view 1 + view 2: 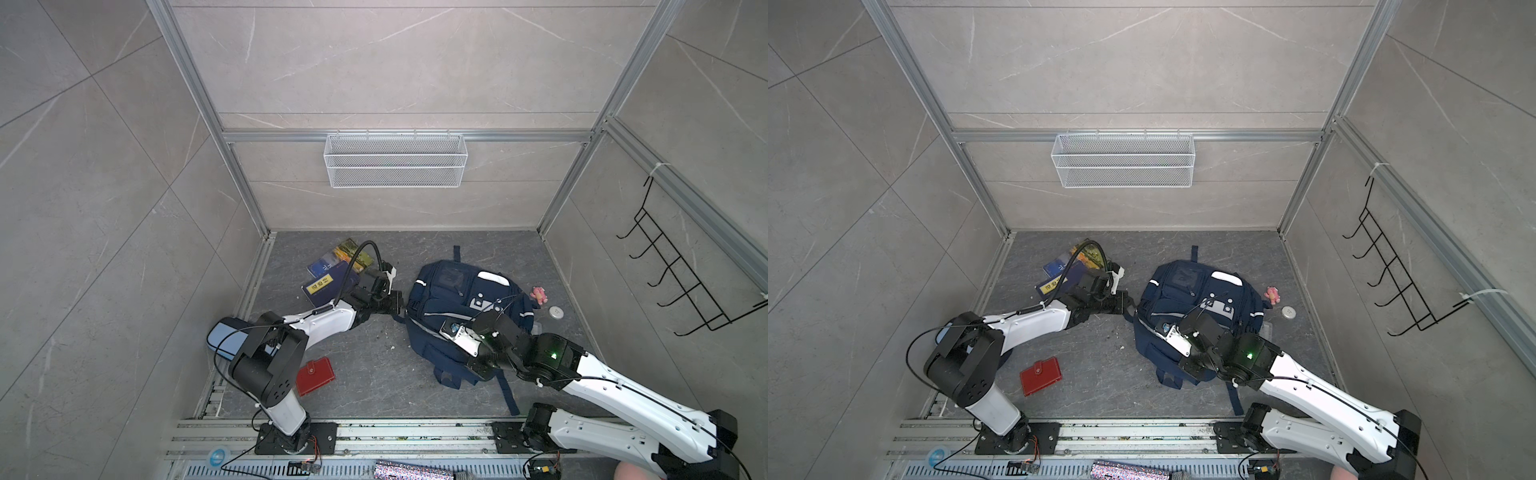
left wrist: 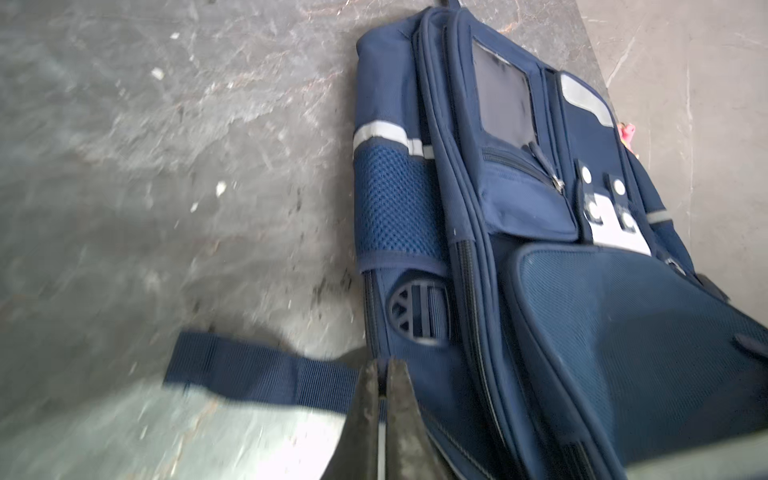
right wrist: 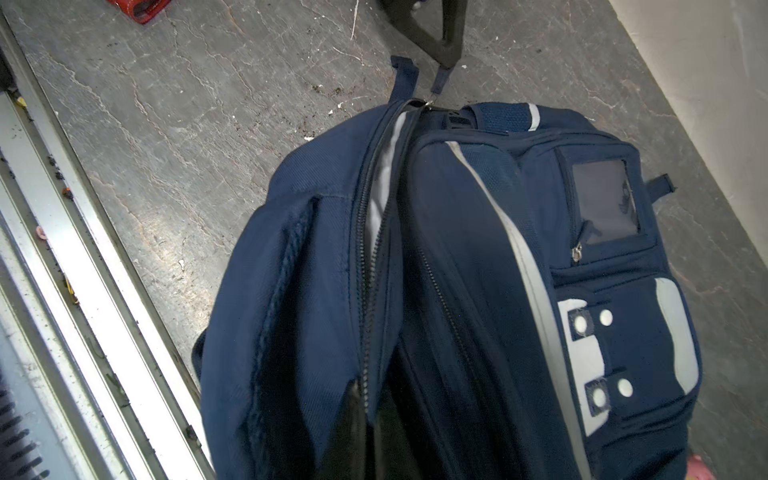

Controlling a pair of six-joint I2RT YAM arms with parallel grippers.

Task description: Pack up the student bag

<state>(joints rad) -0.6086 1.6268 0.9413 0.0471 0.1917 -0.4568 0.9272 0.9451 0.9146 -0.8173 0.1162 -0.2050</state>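
Note:
The student bag point(image 1: 457, 299) point(image 1: 1187, 299), a navy backpack with white stripes, lies on the grey floor right of the middle. Its main zip is parted and pale lining point(image 3: 384, 178) shows in the slit. My left gripper point(image 1: 399, 305) point(image 2: 383, 365) is shut at the bag's left edge. In the right wrist view its tip point(image 3: 446, 58) pinches the zip's fabric pull tab point(image 3: 438, 83). My right gripper point(image 1: 451, 330) point(image 3: 368, 395) is shut on the bag's fabric along the zip edge near its front end. A loose strap point(image 2: 257, 370) lies on the floor beside the left fingers.
Stacked books point(image 1: 332, 274) lie behind the left arm. A red wallet point(image 1: 314, 376) and a light-blue pencil case point(image 1: 224, 332) lie at the front left. A pink toy point(image 1: 539, 294) and a white round lid point(image 1: 555, 312) sit right of the bag. A wire basket point(image 1: 395, 160) hangs on the back wall.

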